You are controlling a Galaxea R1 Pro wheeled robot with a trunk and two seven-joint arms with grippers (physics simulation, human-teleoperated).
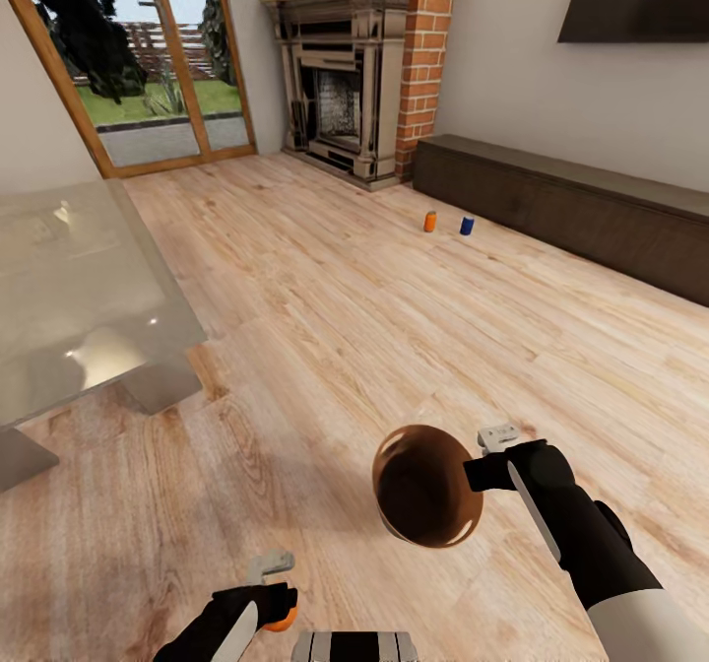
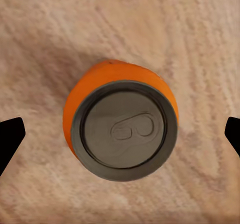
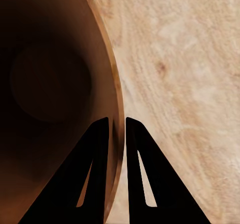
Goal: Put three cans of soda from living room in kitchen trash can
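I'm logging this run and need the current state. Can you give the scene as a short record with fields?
room: living room, brick fireplace, long dark cabinet, glass table
left tool: open, fingers either side of an orange can standing on the wood floor
right tool: shut on the rim of the trash can, fingers pinching its wall
trash can interior: brown, no can visible inside
other cans: one orange, one blue, upright on the floor by the cabinet

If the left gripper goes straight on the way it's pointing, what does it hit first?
The grey top of the orange soda can, centred between the open left gripper's fingers; how far off is unclear.
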